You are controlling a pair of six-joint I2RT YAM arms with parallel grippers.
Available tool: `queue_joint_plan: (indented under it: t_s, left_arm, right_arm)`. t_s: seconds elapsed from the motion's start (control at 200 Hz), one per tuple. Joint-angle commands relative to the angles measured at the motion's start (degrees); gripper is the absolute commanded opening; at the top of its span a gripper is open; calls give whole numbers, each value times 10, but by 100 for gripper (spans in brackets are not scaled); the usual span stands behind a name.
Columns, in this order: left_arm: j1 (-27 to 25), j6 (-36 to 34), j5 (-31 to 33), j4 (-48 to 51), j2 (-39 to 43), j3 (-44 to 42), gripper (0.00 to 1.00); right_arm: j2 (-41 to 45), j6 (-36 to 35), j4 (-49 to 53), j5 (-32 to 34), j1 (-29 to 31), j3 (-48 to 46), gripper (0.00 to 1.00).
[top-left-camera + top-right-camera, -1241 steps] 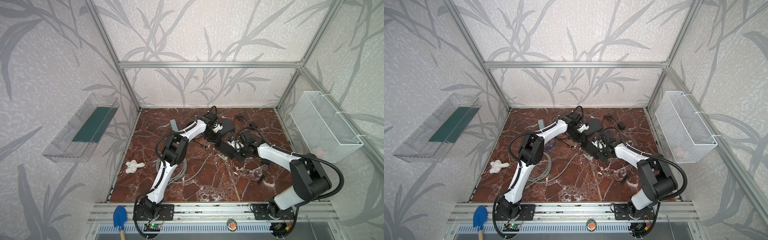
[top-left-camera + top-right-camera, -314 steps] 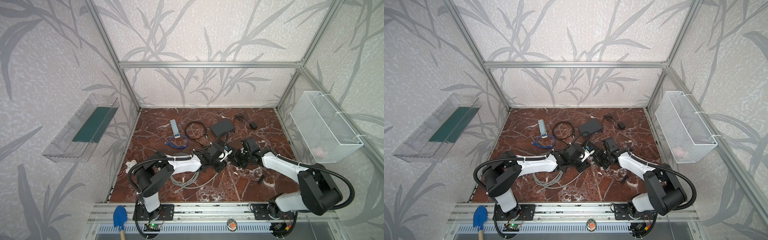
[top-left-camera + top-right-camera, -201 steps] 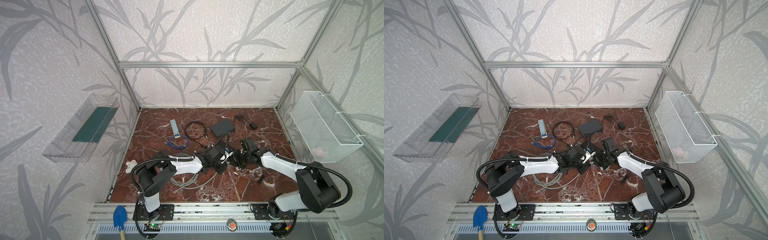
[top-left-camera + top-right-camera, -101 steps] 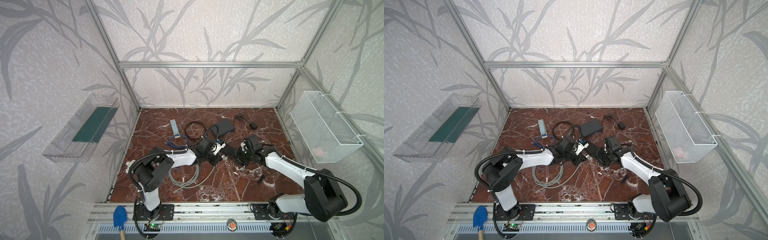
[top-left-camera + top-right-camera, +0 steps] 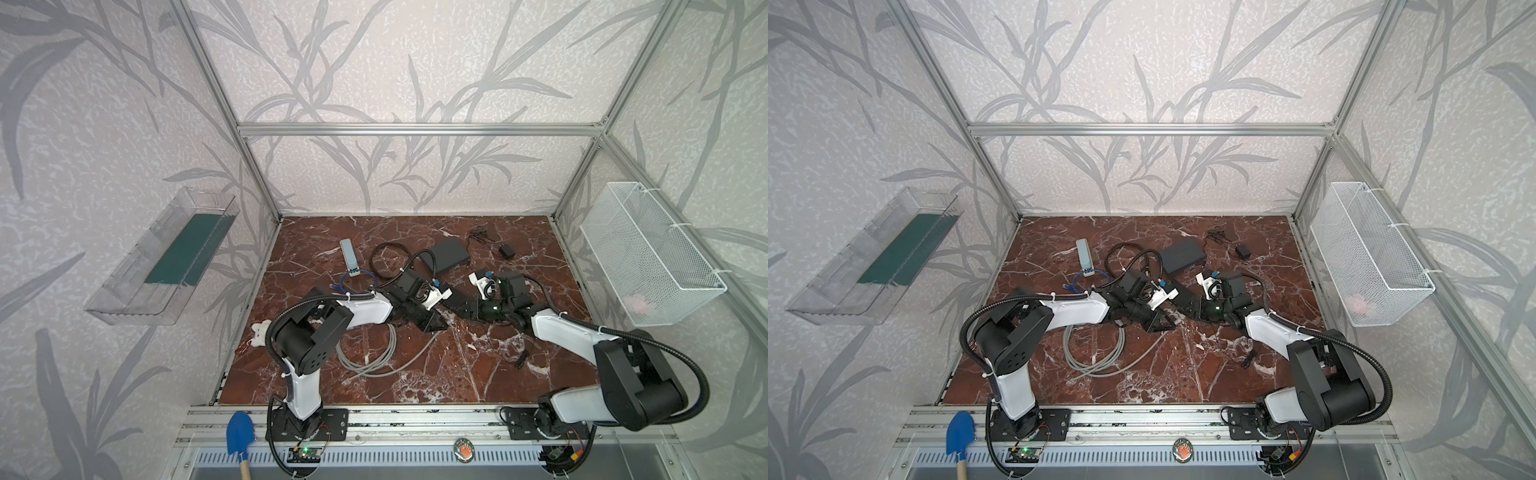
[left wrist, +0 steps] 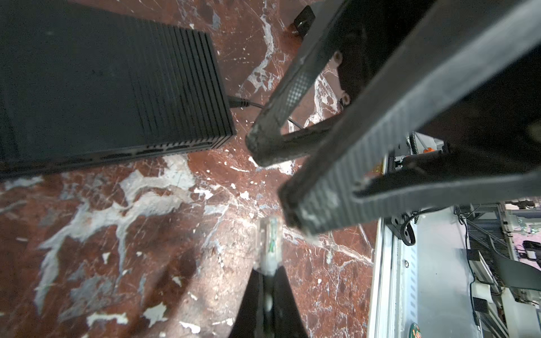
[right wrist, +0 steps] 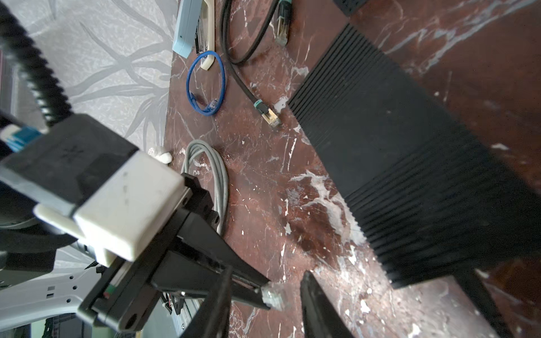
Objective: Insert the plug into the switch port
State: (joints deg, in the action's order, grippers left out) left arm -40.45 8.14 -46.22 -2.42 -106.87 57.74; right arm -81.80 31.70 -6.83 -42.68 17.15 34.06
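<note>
Closure of the left gripper [image 6: 268,270] is complete: its jaws are clamped on the rear of the clear plug [image 6: 269,243], whose contact end projects free beyond the tips. Right gripper [image 7: 265,273] stands with jaws parted and nothing between them; in the right wrist view the plug shows between its two prongs, and one prong tip sits just beside the plug's nose — contact cannot be confirmed. Plug is held over bare marble tabletop [image 5: 415,382], near the black ribbed switch [image 6: 111,82] but apart from it and not in any port. Switch lies flat on the marble with a thin black lead [image 6: 244,103] entering one side. Further out lie a coiled grey cable [image 5: 365,353], a blue cable loop [image 7: 205,85] and a black cable [image 7: 243,58] ending in a gold-tipped connector.
</note>
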Motion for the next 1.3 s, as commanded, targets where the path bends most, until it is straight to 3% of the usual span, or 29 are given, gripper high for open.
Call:
queue_joint_plan:
  t_s: [0.0, 0.82, 1.09, 1.235, 1.295]
  left_arm:
    - [6, 8, -34, 1, -8, 18, 5]
    - [16, 29, -41, -31, -3, 18, 5]
    - [23, 31, -42, -37, -2, 16, 5]
    - [26, 12, 0, -10, 2, 22, 19]
    - [25, -6, 23, 16, 8, 29, 24]
  right_arm:
    - [-6, -30, -39, -57, -7, -7, 37]
    - [-61, 16, -84, -73, -2, -17, 24]
    - [-60, 27, -82, -68, 3, -19, 12]
    - [-46, 44, -49, -37, 3, -18, 8]
    - [-41, 83, -40, -27, 3, -16, 8]
